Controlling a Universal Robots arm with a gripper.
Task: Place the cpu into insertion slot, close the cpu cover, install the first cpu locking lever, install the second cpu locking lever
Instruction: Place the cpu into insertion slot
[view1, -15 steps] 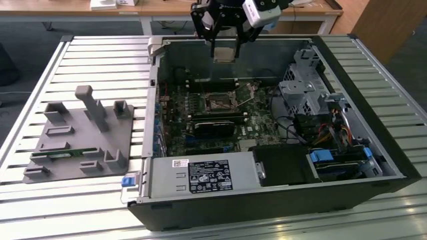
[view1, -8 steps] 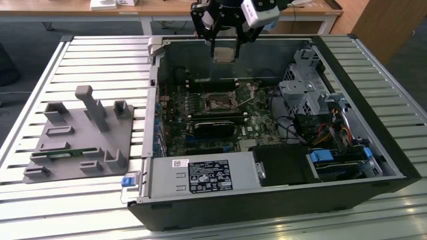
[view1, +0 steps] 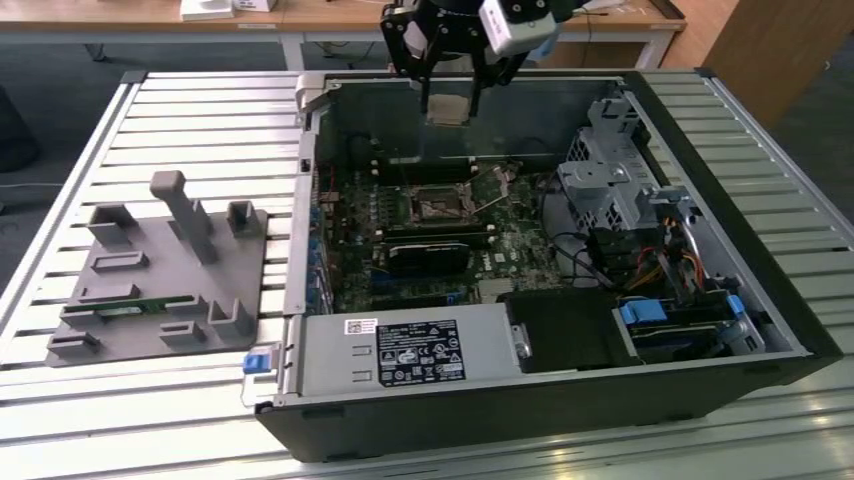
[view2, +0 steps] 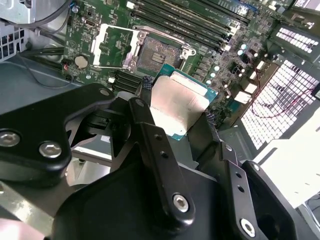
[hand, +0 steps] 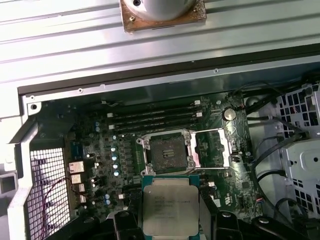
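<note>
My gripper (view1: 450, 104) hangs above the board in the open computer case, shut on the cpu (view1: 447, 108). Both wrist views show the cpu (view2: 177, 102) (hand: 170, 205), silvery top with a green edge, pinched by its sides between the black fingers (view2: 145, 115). The insertion slot (view1: 434, 206) (view2: 157, 52) (hand: 167, 150) lies below on the green board with its dark centre bare. Beside it the cpu cover (view2: 112, 46) (hand: 212, 147), a shiny metal frame, is swung open. A thin lever (view1: 491, 203) sticks up next to the socket.
In the exterior view the case holds a black graphics card (view1: 427, 255), a power supply (view1: 400, 350) at the front and a metal drive cage (view1: 614, 180) with cables on the exterior view's right. A grey fixture block (view1: 154, 270) stands on the slatted table (view1: 200, 110) at that view's left.
</note>
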